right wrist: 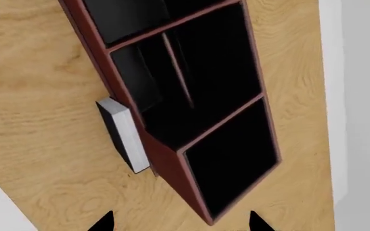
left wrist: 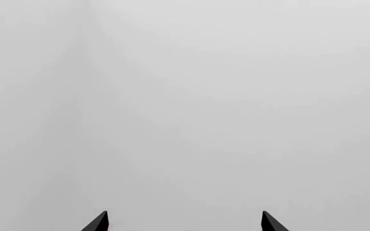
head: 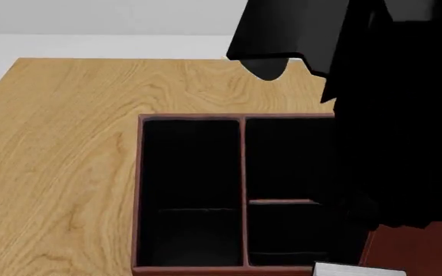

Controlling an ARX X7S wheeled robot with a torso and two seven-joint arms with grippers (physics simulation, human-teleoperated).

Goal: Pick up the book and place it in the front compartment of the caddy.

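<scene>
- My left tool (left wrist: pixel 185 222) shows only two dark fingertips, well apart, so it is spread and holds nothing. All I see past it is plain pale grey, with no task thing near it.
- The wooden worktop (head: pixel 60 144) lies bare to the left of the caddy (head: pixel 138 195), which is a reddish-brown box with a black inside split by partitions.
- The caddy's sections look empty in the head view, though my own right arm (head: pixel 390 115) hides the caddy's right part.
- The book (right wrist: pixel 124 134) stands on edge outside the caddy, touching or just beside its outer wall, with its pale page edge facing the wrist camera. In the head view only a sliver of that pale edge shows at the caddy's near right corner.
- My right tool (right wrist: pixel 181 224) hangs above the caddy and book, with its tips wide apart and nothing between them.
- I judge the step in hand to be the reach for the book, since the pick is not yet made.
- The next move calls for lowering the right tool over the book and closing across its thickness without nudging the caddy wall, then lifting it clear into the front compartment.
</scene>
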